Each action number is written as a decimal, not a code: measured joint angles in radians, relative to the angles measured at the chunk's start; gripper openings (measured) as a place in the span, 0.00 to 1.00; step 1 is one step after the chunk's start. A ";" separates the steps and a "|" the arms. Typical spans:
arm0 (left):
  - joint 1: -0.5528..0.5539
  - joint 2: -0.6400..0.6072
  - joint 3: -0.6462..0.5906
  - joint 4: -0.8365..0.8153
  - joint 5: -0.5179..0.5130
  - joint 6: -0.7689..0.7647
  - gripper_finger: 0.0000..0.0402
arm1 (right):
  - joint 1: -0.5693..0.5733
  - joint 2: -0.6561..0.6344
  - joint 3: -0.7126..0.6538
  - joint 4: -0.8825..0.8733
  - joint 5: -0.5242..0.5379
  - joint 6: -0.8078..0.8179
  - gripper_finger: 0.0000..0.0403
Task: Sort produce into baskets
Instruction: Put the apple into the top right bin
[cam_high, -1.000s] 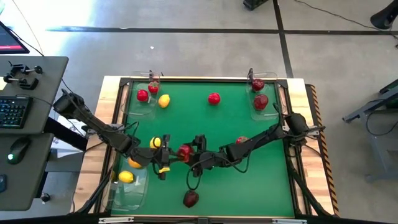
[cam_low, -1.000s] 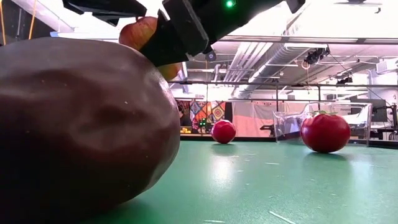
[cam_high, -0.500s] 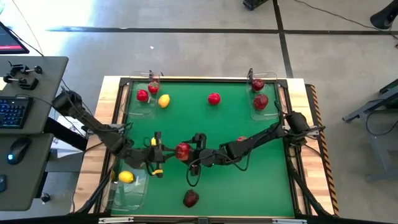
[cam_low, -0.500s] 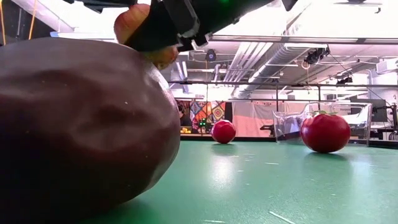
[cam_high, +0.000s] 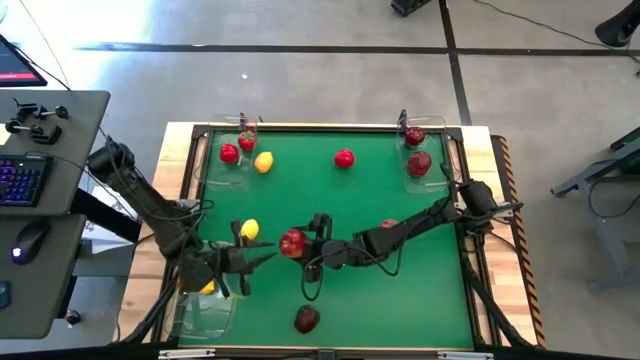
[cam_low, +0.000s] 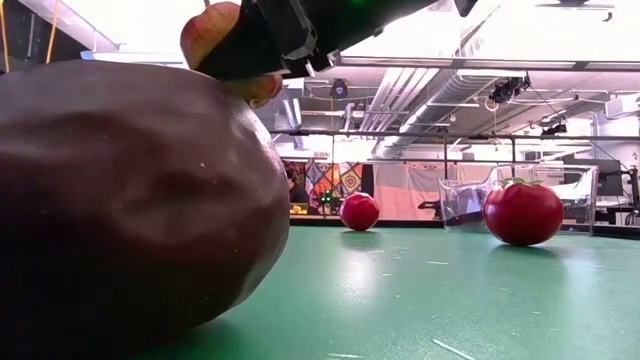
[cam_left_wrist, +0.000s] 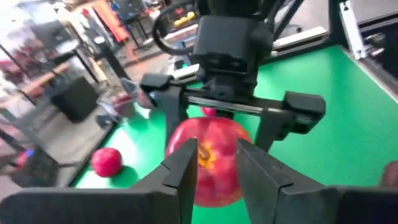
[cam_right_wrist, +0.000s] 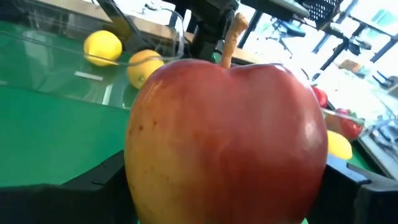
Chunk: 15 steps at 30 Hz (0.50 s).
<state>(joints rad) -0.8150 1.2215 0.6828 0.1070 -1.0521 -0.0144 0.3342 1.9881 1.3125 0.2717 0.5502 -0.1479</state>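
1. Right gripper (cam_high: 300, 244) grips a red-yellow apple (cam_high: 293, 241) over the middle of the green table (cam_high: 400, 290). That is my look from up high. I see the left gripper (cam_high: 262, 254) just beside it, near a lemon (cam_high: 249, 230). Its fingers sit close together with nothing in them.
2. From up high I also see a dark avocado alone near the front edge. The mat around it is bare. One clear tray (cam_high: 205, 305) sits at the front left corner under the left arm, with a lemon in it. Two more trays sit at the back corners, one on the left (cam_high: 237, 148) and one on the right (cam_high: 420, 150), each with red fruit. A small red fruit (cam_high: 344, 158) sits between them on open green.
3. From low down, the dark avocado fills the left side and blocks my look. The held apple (cam_low: 215, 30) hangs above it. Far off I see a small red fruit (cam_low: 359, 211) and a bigger red one (cam_low: 523, 212), well apart.
4. In my left wrist view, the left gripper (cam_left_wrist: 214, 165) points at the held apple (cam_left_wrist: 211, 158).
5. In my right wrist view, the apple (cam_right_wrist: 227, 134) fills the picture. A lemon and an orange lie behind it by a clear tray wall (cam_right_wrist: 177, 31).
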 joint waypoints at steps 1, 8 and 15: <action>0.008 0.001 0.000 -0.003 0.011 -0.019 0.25 | 0.001 0.000 0.000 0.004 -0.001 -0.007 0.78; 0.097 0.006 0.000 0.001 0.142 -0.064 0.31 | 0.001 0.000 -0.001 0.019 -0.005 -0.018 0.78; 0.175 0.006 0.000 0.003 0.275 -0.088 0.32 | 0.001 0.000 -0.001 0.016 -0.006 -0.018 0.78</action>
<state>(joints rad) -0.6404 1.2274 0.6830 0.1097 -0.7774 -0.1023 0.3355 1.9884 1.3110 0.2876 0.5437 -0.1661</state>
